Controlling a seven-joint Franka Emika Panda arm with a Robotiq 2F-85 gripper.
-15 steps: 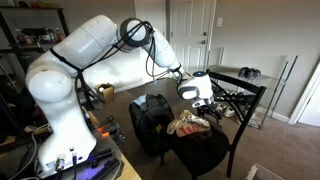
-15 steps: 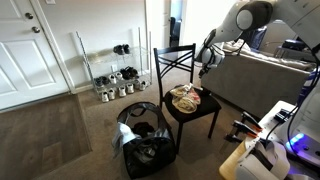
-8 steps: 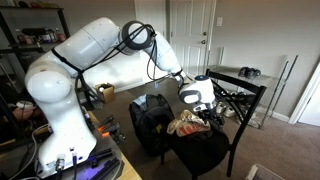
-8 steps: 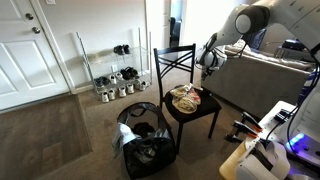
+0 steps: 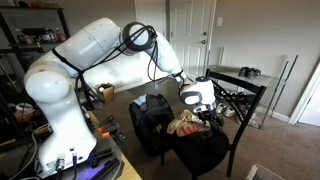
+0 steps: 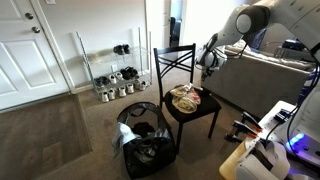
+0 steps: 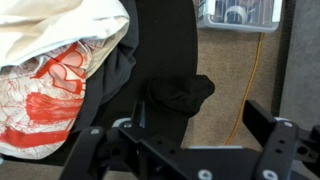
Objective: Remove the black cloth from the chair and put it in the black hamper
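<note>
The black cloth (image 7: 182,93) lies bunched at the edge of the black chair seat (image 7: 165,40), next to a pile of white and red-patterned clothes (image 7: 55,75). My gripper (image 7: 180,125) is open, and its dark fingers (image 7: 268,125) stand on either side of the black cloth without gripping it. In both exterior views the gripper (image 5: 205,112) (image 6: 203,72) hovers just over the chair (image 5: 222,140) (image 6: 186,108), beside the clothes pile (image 5: 188,125) (image 6: 187,98). The black hamper (image 5: 150,120) (image 6: 145,147) stands open on the carpet beside the chair.
A wire shoe rack (image 6: 118,75) holds shoes by the white door (image 6: 25,45). A couch (image 6: 262,80) is behind the chair. A yellow cable (image 7: 250,80) runs across the carpet. A desk with gear (image 5: 70,150) stands near the robot base.
The gripper has come down slightly toward the chair seat and the black cloth. The clothes and hamper have not moved.
</note>
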